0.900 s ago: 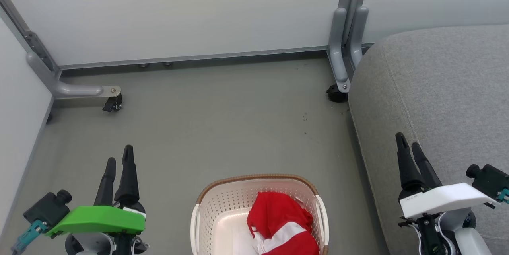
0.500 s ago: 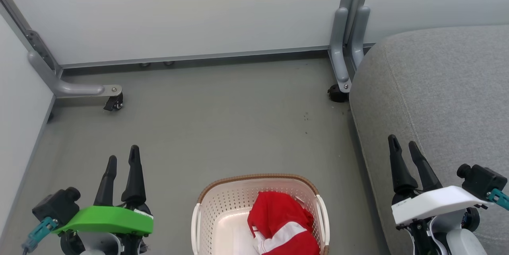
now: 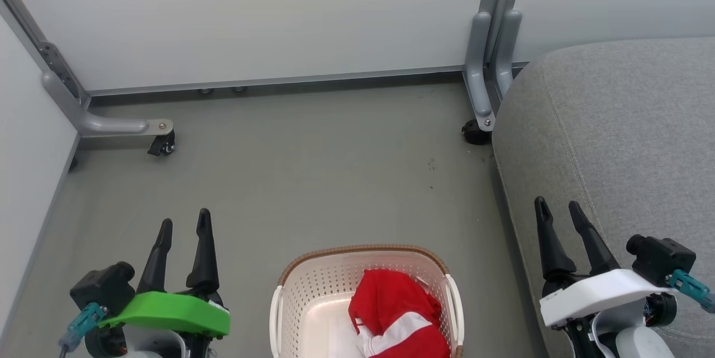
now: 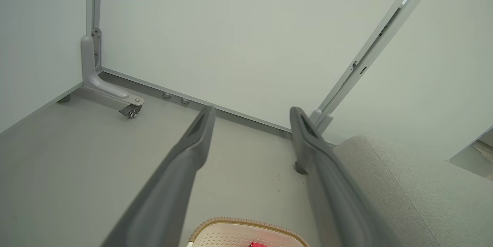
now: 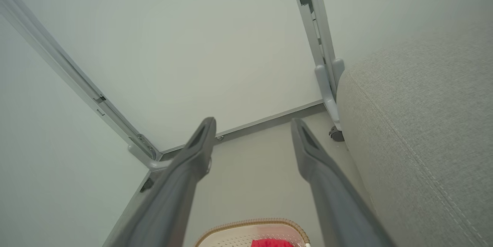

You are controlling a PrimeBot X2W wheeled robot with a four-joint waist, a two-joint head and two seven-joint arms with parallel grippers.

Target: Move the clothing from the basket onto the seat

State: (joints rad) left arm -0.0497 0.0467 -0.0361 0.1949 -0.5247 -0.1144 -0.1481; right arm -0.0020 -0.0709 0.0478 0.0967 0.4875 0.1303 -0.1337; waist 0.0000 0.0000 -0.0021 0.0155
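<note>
The left gripper (image 3: 185,218) is hanging over the floor (image 3: 313,168) toward its left edge. Its two fingers are standing fully apart with nothing between them and pointing away from the robot. To its right, the basket (image 3: 363,248) is sitting on the floor between the two arms, its near end running off the head view. Inside it the clothing (image 3: 394,305) is lying bunched in a red-and-white heap against the right wall, leaving the pale bottom showing on the left. Further right, the right gripper (image 3: 556,203) is hovering at the left edge of the seat (image 3: 614,123), likewise fully open and holding nothing. The heap is lying below and behind both pairs of fingertips, and the right arm is looking the nearer, since the heap is hugging that side.
</note>
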